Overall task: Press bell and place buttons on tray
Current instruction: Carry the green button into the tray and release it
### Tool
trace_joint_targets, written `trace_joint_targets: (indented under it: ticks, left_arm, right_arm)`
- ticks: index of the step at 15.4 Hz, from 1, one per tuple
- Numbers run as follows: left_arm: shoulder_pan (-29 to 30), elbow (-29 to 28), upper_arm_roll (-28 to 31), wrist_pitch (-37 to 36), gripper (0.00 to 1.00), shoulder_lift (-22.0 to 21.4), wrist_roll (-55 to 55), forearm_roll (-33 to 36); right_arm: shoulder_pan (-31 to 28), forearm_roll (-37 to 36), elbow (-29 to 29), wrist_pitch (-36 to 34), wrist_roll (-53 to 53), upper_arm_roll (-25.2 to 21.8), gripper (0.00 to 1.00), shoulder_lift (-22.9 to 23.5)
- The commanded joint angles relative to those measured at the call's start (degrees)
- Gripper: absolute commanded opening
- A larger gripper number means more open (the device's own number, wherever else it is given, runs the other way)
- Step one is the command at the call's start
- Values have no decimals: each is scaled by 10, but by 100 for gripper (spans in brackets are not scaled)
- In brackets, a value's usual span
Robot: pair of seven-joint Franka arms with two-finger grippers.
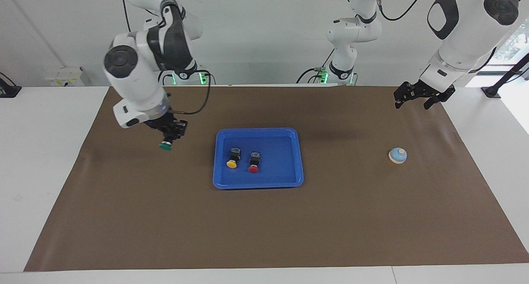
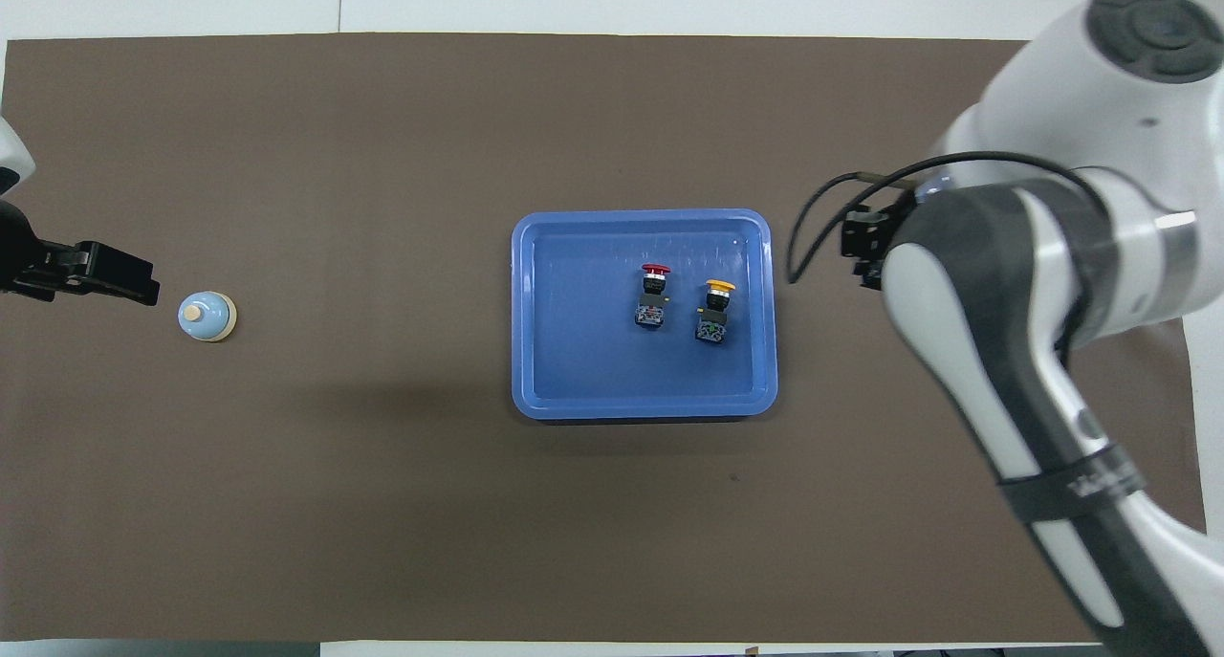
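Left hand is hanging released over the brown mat at the left arm's end of the bench, waiting, apart from the bell, which is sitting on the mat nearer the tray. Right hand is hovering over the mat just beside the tray, toward the right arm's end, clenching the green button, cap down. Yellow button and red button are lying side by side in the tray, caps pointing away from the robots.
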Motion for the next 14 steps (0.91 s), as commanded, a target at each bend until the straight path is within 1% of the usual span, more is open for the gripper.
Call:
trace_joint_targets:
  ticks: [1, 2, 3, 4, 5, 6, 8, 9, 13, 14]
  left_arm:
    - [1, 0, 1, -7, 100, -7, -5, -1]
    - [1, 0, 1, -7, 100, -7, -5, -1]
    - [1, 0, 1, -7, 100, -7, -5, -1]
    - [1, 0, 1, -7, 100, -7, -5, -1]
    - [1, 0, 1, -7, 100, -7, -5, -1]
    - [1, 0, 1, -7, 100, -7, -5, -1]
    - [1, -1, 1, -7, 100, -7, -5, -1]
    - [1, 0, 1, -7, 100, -7, -5, -1]
    - [1, 0, 1, -7, 100, -7, -5, -1]
    - [1, 0, 1, -7, 100, -7, -5, -1]
  right_arm:
    - [108, 14, -4, 60, 106, -5, 0, 23]
    - [135, 17, 1, 74, 132, -5, 0, 38]
    - [157, 29, 10, 90, 147, -6, 0, 66]
    - [191, 29, 45, 121, 161, -6, 0, 115]
    - [209, 29, 58, 137, 171, -7, 0, 139]
    - [218, 27, 58, 158, 182, -7, 0, 153]
    - [219, 20, 48, 217, 180, -7, 0, 172]
    - [212, 18, 38, 238, 178, -7, 0, 174]
    - [217, 16, 39, 270, 163, -8, 0, 202]
    - [217, 4, 39, 274, 153, -7, 0, 205]
